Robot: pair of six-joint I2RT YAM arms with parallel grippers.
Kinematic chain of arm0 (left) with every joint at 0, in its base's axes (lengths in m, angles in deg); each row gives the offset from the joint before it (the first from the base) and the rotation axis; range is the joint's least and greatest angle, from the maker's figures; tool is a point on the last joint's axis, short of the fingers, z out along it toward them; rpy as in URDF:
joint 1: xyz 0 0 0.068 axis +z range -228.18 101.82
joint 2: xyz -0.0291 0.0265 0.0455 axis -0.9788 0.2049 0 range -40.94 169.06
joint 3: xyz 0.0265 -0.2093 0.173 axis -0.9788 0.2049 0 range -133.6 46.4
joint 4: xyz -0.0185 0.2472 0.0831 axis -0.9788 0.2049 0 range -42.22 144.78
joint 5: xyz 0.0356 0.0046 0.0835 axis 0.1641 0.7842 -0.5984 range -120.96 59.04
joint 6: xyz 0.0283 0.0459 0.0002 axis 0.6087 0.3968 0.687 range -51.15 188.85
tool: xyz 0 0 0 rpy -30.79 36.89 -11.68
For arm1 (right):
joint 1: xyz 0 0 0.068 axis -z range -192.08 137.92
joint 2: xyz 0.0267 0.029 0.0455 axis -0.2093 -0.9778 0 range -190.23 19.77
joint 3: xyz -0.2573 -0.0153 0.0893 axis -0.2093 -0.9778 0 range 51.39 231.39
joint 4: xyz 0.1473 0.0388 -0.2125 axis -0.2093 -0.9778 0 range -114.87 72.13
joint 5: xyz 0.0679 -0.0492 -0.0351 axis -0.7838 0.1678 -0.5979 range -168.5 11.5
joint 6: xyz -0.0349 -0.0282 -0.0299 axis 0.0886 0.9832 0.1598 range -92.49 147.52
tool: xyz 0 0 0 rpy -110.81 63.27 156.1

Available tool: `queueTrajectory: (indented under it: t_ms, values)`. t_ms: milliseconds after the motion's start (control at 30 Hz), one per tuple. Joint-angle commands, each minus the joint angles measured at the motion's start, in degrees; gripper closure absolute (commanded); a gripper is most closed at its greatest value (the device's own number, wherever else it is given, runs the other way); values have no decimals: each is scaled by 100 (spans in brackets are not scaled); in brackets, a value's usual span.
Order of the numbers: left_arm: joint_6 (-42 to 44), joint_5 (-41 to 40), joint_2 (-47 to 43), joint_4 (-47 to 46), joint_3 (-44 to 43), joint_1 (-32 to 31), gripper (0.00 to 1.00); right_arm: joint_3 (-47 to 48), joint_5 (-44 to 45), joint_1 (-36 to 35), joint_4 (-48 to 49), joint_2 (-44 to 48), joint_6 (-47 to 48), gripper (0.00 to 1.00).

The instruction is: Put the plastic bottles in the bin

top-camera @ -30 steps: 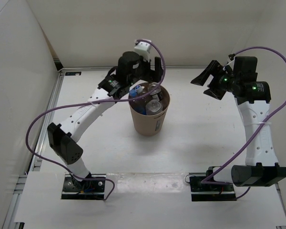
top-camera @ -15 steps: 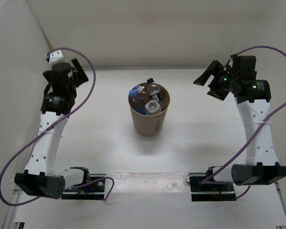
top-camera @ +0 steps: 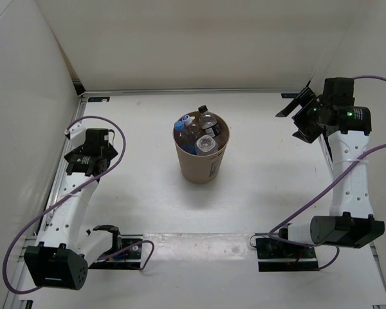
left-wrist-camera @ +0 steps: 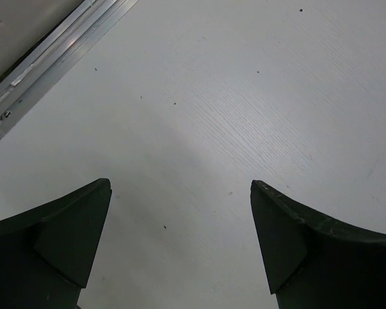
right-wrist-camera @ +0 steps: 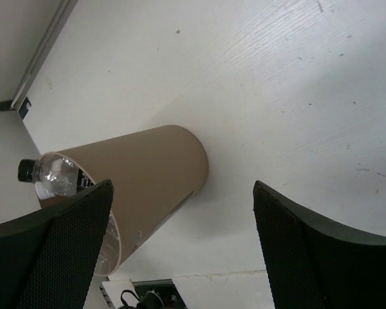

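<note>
The tan bin stands upright in the middle of the table. Several clear plastic bottles stand in it: two blue-capped ones, a black-capped one and one more. My left gripper is far left of the bin, open and empty; the left wrist view shows only bare table between its fingers. My right gripper is open and empty at the right rear. The right wrist view shows the bin with the black-capped bottle sticking out.
White walls stand along the left and back of the table. A metal rail runs along the left table edge. The arm bases sit at the near edge.
My left arm has swung from over the bin out to the far left and pulled back toward its base. My right gripper has moved a little right.
</note>
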Motion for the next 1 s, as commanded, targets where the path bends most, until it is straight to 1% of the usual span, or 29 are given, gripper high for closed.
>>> queueTrajectory:
  t_ms: [0, 233, 400, 467, 500, 567, 600, 633, 733, 833, 867, 900, 967]
  values:
    - [-100, 68, 45, -324, 66, -1, 0, -1, 361, 121, -243, 224, -233, 10]
    - [-117, 947, 238, -966, 251, 16, 0, -185, 309, 384, -295, 338, -462, 10]
    - [-617, 1324, 291, -1107, 427, -1, 0, -422, 186, 674, -330, 461, -514, 10]
    - [-636, 1474, 300, -1230, 497, 7, 0, -440, 247, 841, -374, 505, -515, 10]
    - [-610, 1544, 291, -1248, 506, 7, 0, -466, 308, 990, -436, 505, -506, 10]
    - [-513, 1737, 283, -1458, 602, -1, 0, -510, 387, 1044, -454, 575, -462, 10]
    - [-304, 1860, 248, -1598, 629, 16, 0, -571, 457, 1035, -471, 567, -410, 10]
    - [-102, 2166, 239, -1930, 655, 7, 0, -607, 484, 1026, -506, 636, -400, 10]
    - [84, 2362, 212, -2222, 761, -2, 0, -1009, 432, 1079, -472, 768, -470, 10]
    - [252, 2336, 168, -2443, 840, 7, 0, -1108, 344, 1184, -471, 796, -541, 10]
    - [209, 2179, 151, -2443, 857, 7, 0, -1082, 396, 1167, -524, 761, -550, 10]
    - [-62, 1951, 116, -2356, 910, 7, 0, -1055, 475, 1141, -533, 751, -541, 10]
    - [-21, 1879, 107, -2355, 928, -1, 0, -932, 537, 1088, -620, 708, -515, 10]
